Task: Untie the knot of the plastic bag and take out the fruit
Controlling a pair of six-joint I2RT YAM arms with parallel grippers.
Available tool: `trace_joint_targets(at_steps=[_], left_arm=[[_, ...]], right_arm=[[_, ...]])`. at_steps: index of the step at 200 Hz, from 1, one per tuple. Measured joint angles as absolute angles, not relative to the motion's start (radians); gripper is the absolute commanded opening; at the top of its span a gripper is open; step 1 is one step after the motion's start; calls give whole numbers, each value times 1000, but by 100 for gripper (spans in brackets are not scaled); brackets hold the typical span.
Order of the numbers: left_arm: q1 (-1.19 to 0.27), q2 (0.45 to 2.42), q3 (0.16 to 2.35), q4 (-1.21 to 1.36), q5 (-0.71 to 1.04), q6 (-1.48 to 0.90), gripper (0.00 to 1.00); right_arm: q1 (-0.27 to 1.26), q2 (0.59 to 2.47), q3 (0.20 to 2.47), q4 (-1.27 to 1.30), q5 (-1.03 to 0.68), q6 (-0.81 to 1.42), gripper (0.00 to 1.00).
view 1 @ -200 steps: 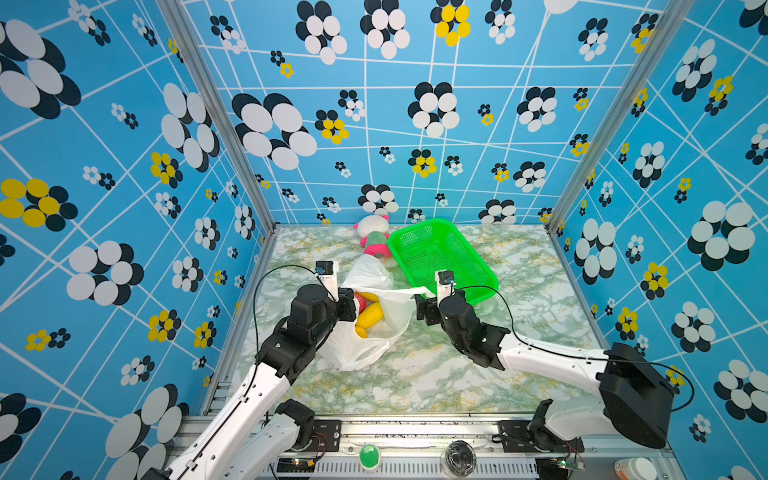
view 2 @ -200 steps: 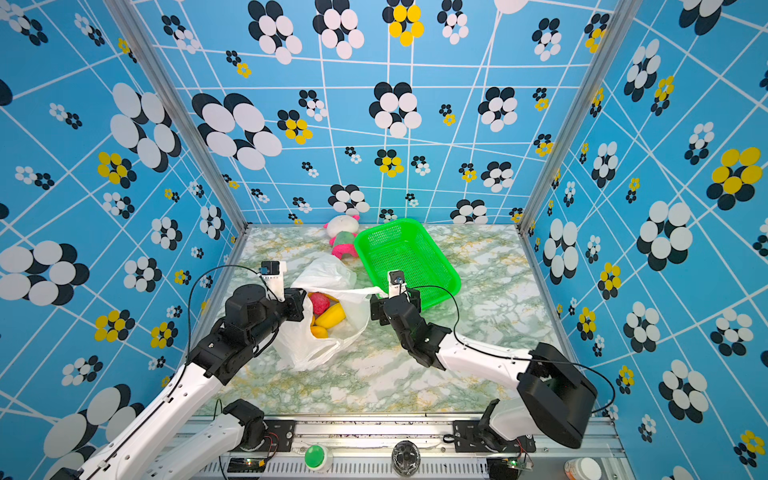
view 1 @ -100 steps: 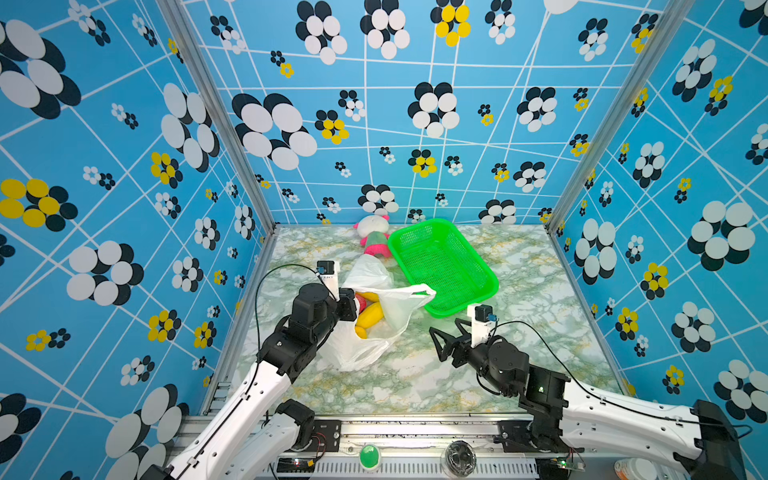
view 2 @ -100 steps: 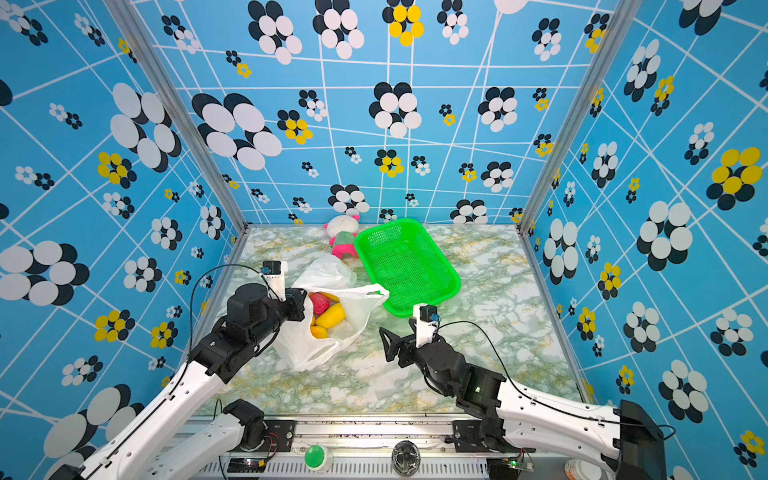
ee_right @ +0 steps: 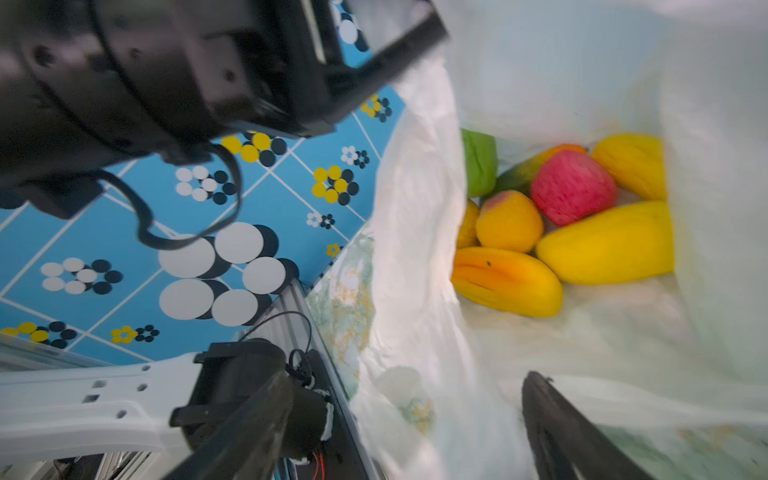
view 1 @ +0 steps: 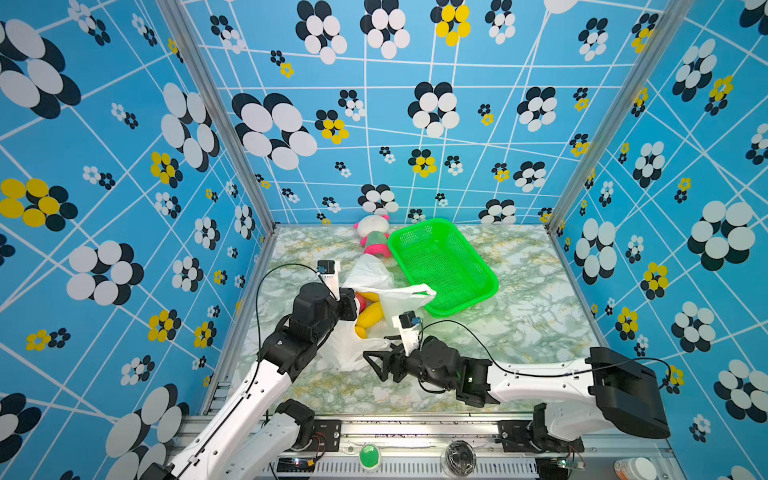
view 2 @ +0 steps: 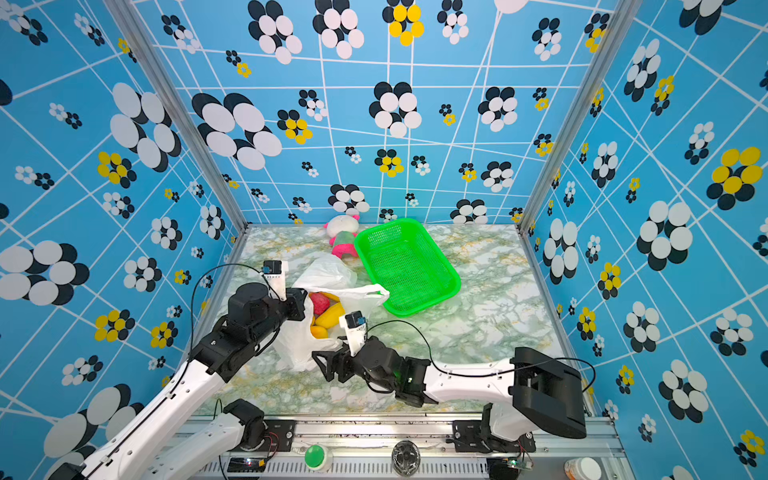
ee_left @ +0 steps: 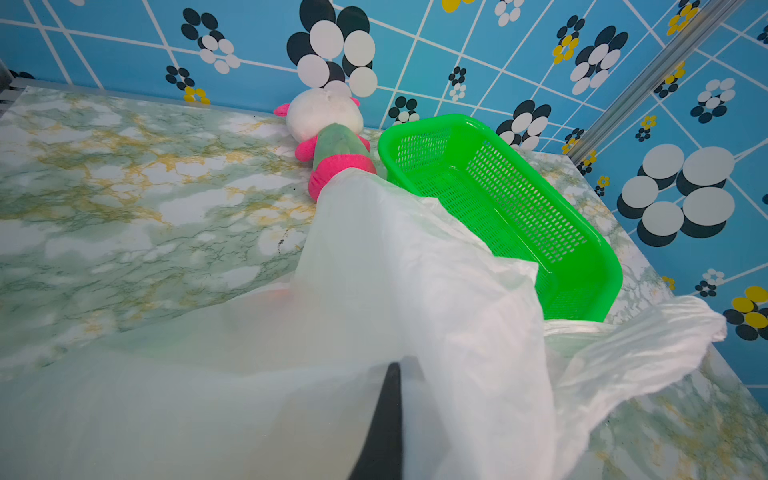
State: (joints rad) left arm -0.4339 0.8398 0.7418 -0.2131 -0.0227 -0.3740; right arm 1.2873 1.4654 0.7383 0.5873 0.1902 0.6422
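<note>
Left fingers (ee_left: 382,415) tight on the plastic bag (view 1: 353,349) (mouth agape); right fingers (ee_right: 557,424) apart, low alongside.

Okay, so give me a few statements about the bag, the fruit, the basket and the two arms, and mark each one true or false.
1. The green basket is empty. True.
2. The fruit lies loose on the table. False: it is inside the plastic bag.
3. The left jaws are shut on the plastic bag's edge. True.
4. The right jaws grip a yellow fruit. False: they stand open and hold nothing, low at the near side of the bag.
5. The plush doll sits in the green basket. False: it lies on the table beside the basket, near the back wall.
</note>
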Motion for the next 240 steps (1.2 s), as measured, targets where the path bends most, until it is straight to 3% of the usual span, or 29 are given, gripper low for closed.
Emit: trace_joint_targets(at_steps=[10, 23, 37, 97, 141, 152, 166, 174, 189, 240], left_arm=[[-434, 840, 742, -213, -23, -374, 0], [-434, 840, 742, -213, -23, -374, 0], [-433, 840, 742, -213, -23, -374, 0], [-433, 849, 745, -218, -27, -374, 0], [-433, 850, 750, -231, -39, -374, 0], [-433, 850, 750, -235, -41, -374, 0], [-433, 850, 750, -240, -42, -374, 0], [-433, 850, 750, -240, -42, -374, 0], [-432, 849, 750, -240, -43, -374, 0], [-432, 836, 750, -240, -46, -374, 0]], right_arm=[[1301, 1504, 801, 589, 167, 628, 52], [1322, 1549, 873, 587, 152, 614, 20], [1352, 1579, 921, 580, 152, 587, 0], [1551, 1654, 980, 508, 224, 352, 0], [1604, 1743, 1018, 498, 229, 213, 0], [1614, 1762, 1028, 490, 227, 173, 19], [1628, 1778, 1040, 477, 227, 138, 61], [1636, 1783, 1045, 475, 228, 121, 72], [1647, 1783, 1045, 477, 236, 98, 80], [1648, 1592, 870, 503, 320, 51, 87]])
